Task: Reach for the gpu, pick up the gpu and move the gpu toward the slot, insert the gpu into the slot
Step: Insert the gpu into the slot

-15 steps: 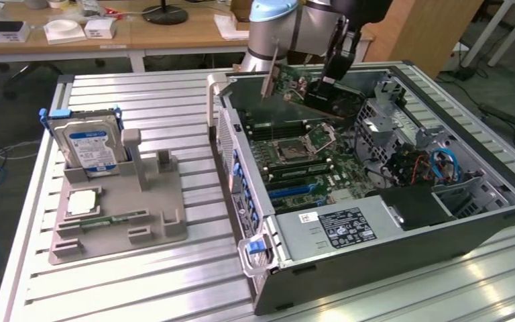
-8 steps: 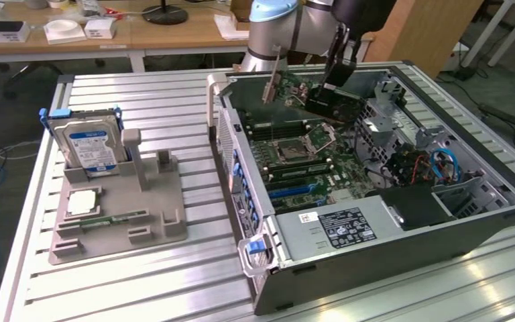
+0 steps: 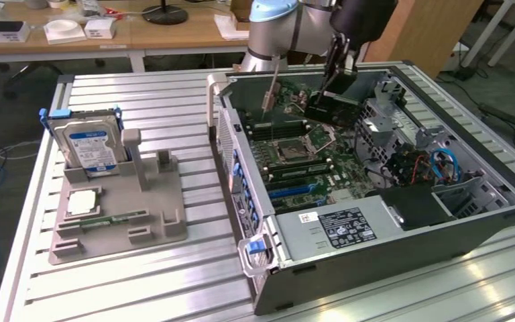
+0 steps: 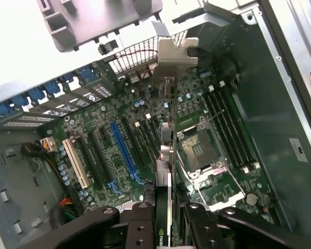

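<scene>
Ribbed metal table [image 3: 150, 94] with wooden desks [image 3: 159, 30] behind it. An open computer case [image 3: 401, 235] lies on its side on the table, exposing the green motherboard [image 3: 320, 168].

Toward the exterior view's left, well apart from the case, stands a grey fixture [image 3: 115, 228]. A blue-labelled hard drive [image 3: 86, 144] stands upright in it.

The arm reaches down into the far end of the case. Its gripper [image 3: 336, 84] is closed on the gpu [image 3: 332, 111] – a dark card hanging on edge above the motherboard, beyond the square processor socket [image 3: 295, 149].

In the wrist view the two black fingers [image 4: 140, 223] clamp the card from either side, with the gripper [image 4: 166, 210] centred on it. The gpu [image 4: 166, 176] is seen edge-on, and its silvery end bracket [image 4: 172, 54] points toward the perforated rear wall [image 4: 137, 54] of the case.

The card is turned at an angle to the row of connector strips. It lies between them and the processor socket [image 4: 197, 150].

The slot [image 4: 123, 148] – the long blue strip among black ones, with a white strip [image 4: 75, 163] further out – is unoccupied. The gpu is held above the board and to one side of that strip, not seated in it.
</scene>
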